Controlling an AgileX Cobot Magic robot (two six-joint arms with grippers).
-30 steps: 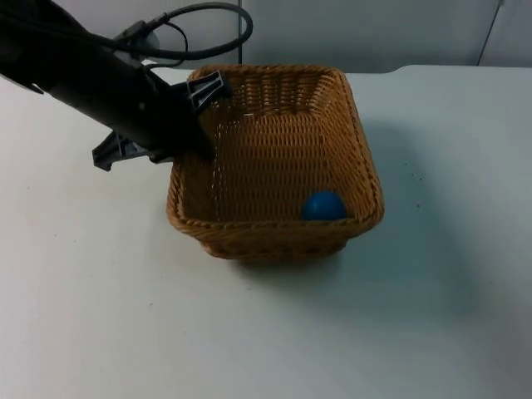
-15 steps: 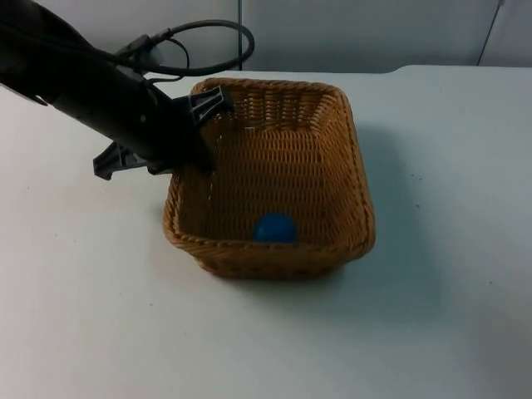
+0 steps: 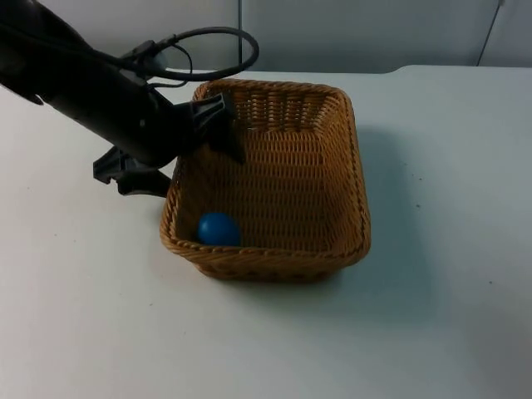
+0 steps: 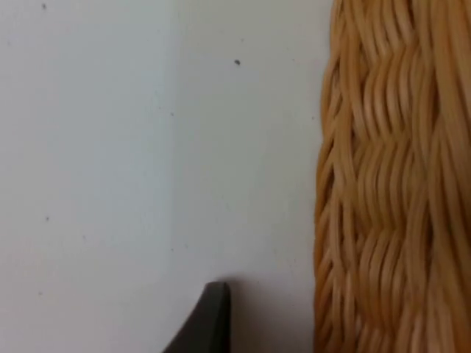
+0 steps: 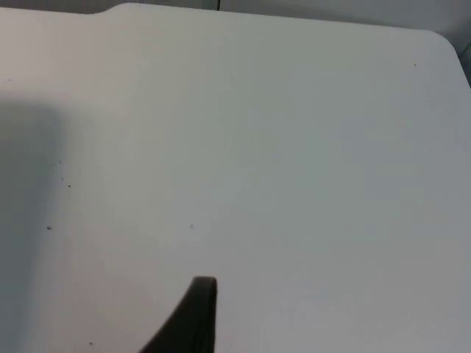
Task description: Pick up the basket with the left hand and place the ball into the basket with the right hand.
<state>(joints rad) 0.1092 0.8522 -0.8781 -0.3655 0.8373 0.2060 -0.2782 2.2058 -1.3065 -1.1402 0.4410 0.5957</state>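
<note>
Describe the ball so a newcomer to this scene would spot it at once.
On the white table sits a brown wicker basket, its left wall between the open fingers of the left end effector. Inside it, in the near left corner of the floor, lies the ball. It is small, round, smooth and bright blue, the one coloured thing against the woven brown.

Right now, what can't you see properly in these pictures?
- Left end effector: in the top view its own arm covers part of its open fingers at the basket rim.
- Blue ball: its underside sits behind the basket's near wall.
- Right end effector: one fingertip over the table.
</note>
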